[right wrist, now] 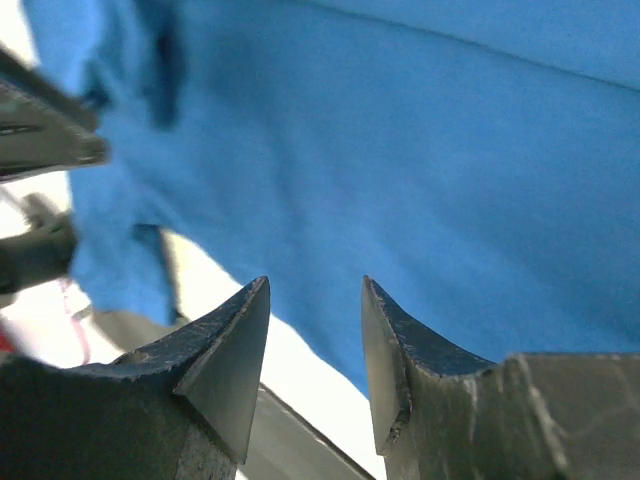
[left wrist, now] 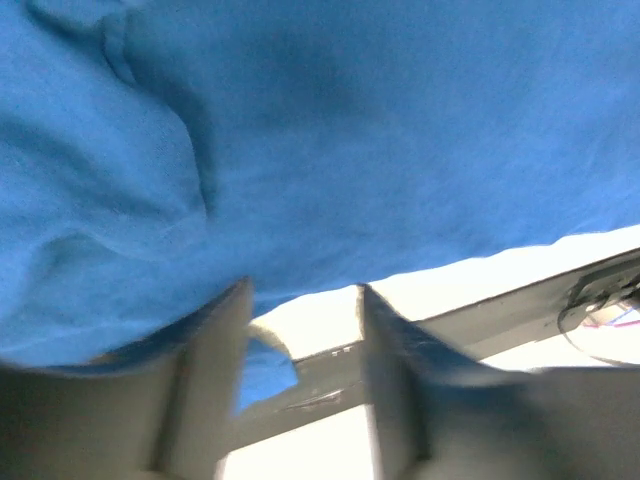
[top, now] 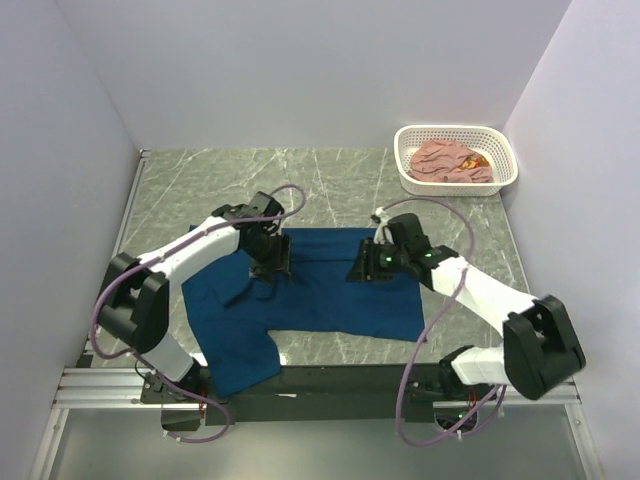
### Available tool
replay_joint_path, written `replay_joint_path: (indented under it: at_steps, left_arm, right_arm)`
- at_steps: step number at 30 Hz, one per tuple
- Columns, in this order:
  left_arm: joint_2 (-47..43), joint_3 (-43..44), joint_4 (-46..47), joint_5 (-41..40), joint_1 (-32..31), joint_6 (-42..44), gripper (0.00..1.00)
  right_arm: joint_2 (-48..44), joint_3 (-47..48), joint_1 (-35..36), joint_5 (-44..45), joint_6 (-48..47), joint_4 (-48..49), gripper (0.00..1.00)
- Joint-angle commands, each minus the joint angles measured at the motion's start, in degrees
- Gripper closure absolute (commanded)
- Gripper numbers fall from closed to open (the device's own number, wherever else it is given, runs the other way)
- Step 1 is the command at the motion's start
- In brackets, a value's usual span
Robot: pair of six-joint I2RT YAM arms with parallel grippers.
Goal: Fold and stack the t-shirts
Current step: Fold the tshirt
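A navy blue t-shirt (top: pixel 310 300) is seen spread flat on the green marbled worktop (top: pixel 200 190), between the two arms. Its far edge is laid straight, and one sleeve is extended toward the near left edge of the worktop. Soft creases are shown in the cloth in the left wrist view. The left end effector (top: pixel 270 262) and the right end effector (top: pixel 368 265) are positioned low over the far part of the shirt. Both are held spread, with nothing gripped; the left fingers (left wrist: pixel 215 370) and the right fingers (right wrist: pixel 225 360) are seen apart. A dusty pink t-shirt (top: pixel 445 160) is left crumpled inside the white basket (top: pixel 505 165) at the far right corner.
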Motion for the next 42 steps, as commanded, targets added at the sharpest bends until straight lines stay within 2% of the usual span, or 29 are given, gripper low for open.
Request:
replay_joint_path:
  at_steps: [1,3,4,6,8,14,18,26,42]
  left_arm:
    - [-6.4,-3.0,4.2,-1.8,2.6,-5.5,0.38]
    - [-11.7,-9.0,6.9,-3.6,7.1,-8.8,0.24]
    - [-13.7,-11.2,7.9,-3.8,8.7,-10.6,0.2]
    - [-19.4,-15.6,9.8,-4.4,14.6,-12.0,0.14]
    - [-24.1,-21.1,11.9,-4.6,19.3,-13.5,0.14]
    - [-29.7,-31.6,17.9,-6.4,24.9,-15.8,0.12]
    - [-31.8,-36.8,22.9,-6.8,25.7,-15.9,0.09]
    - [-32.6,-38.4,28.9,-5.6,25.6,-12.0,0.02]
    - [-28.0,-37.6,30.8,-1.6,24.4,-10.9,0.05]
  right_arm:
    - [4.1,1.3,3.3,-6.0,5.0,13.3,0.51]
    - [7.9,1.8,5.8,-6.8,7.3,16.5,0.51]
    - [9.5,2.3,6.7,-7.0,7.9,21.0,0.51]
    - [12.8,4.6,9.4,-7.7,8.9,23.7,0.51]
    - [17.9,6.3,11.1,-8.4,9.6,27.4,0.51]
    - [29.4,11.9,15.2,-10.9,12.9,36.8,0.51]
    - [34.9,15.6,16.4,-12.0,13.8,40.0,0.51]
    - [42.4,19.6,18.0,-13.3,13.6,43.5,0.45]
    - [48.7,24.5,20.0,-17.0,14.9,44.9,0.44]
